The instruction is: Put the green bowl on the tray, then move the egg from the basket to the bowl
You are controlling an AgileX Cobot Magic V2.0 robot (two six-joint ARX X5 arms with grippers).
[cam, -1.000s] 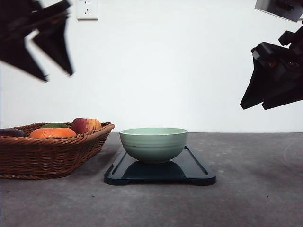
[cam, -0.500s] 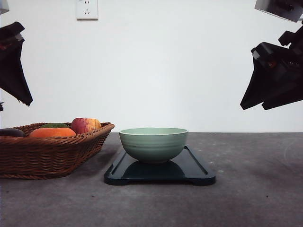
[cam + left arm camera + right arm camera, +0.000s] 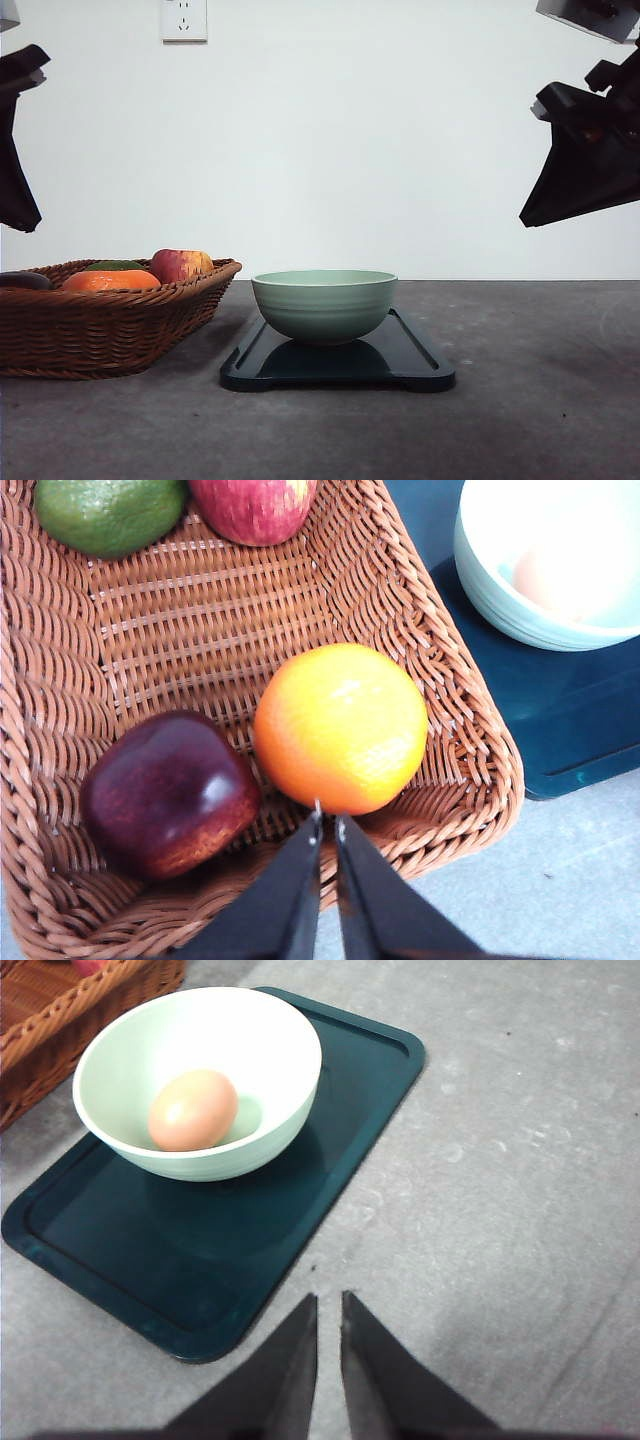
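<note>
Egg (image 3: pixel 193 1110) lies in green bowl (image 3: pixel 324 304), bowl centred on tray (image 3: pixel 415 358); task looks complete. Left claw (image 3: pixel 327 825) narrow, empty, above basket (image 3: pixel 455 730); right claw (image 3: pixel 327 1305) narrow, empty. Best: retreat upward, clear of fruit and bowl rim.
</note>
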